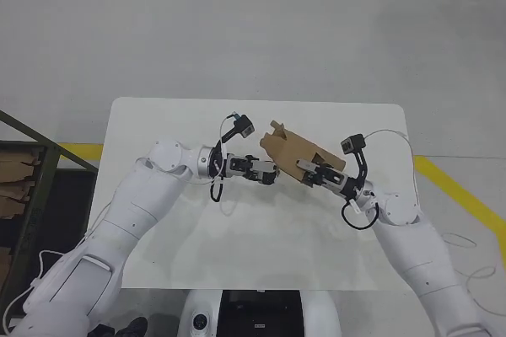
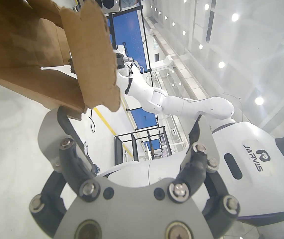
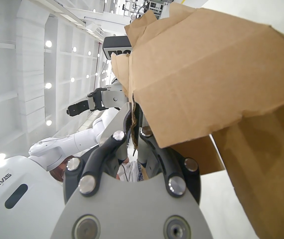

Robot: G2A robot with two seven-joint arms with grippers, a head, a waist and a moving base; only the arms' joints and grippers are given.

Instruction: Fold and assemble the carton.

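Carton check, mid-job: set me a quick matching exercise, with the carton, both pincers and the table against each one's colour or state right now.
Things:
1. carton
2. left pincer
3. right pincer
4. table

States:
A. shut on a cardboard edge
B. white
C. open, beside a flap
D. brown, flaps loose

Pairs: 1-D; 2-C; 3-A; 4-B.

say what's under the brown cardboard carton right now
The brown cardboard carton is over the white table, gripped at one edge by the right gripper. Bare tabletop shows around it; the patch straight beneath is covered by the carton itself.
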